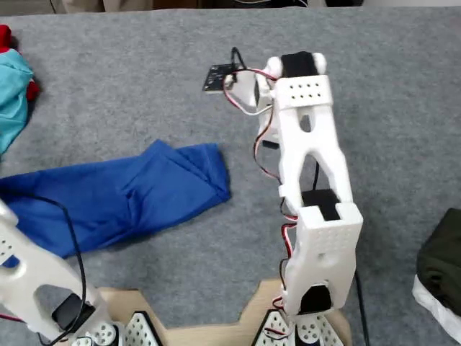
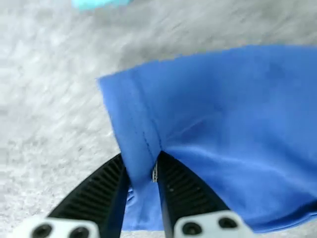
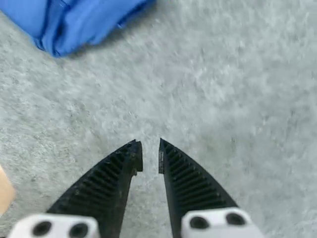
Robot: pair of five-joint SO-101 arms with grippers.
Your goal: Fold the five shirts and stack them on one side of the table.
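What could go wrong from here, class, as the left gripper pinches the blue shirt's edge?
The left gripper grips only a narrow fold at the edge of the blue shirt, so a pull might slip it free. The right gripper holds nothing, so a one-sided pull would likely drag or bunch the shirt instead of folding it.

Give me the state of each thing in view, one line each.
blue shirt: rumpled on the table, not folded flat, one edge pinched in the left tool.
left tool: shut on the blue shirt.
right tool: slightly open, empty, over bare table.
teal shirt: heaped at the table's left edge, unfolded.
dark garment: bunched at the right edge, on a white cloth.
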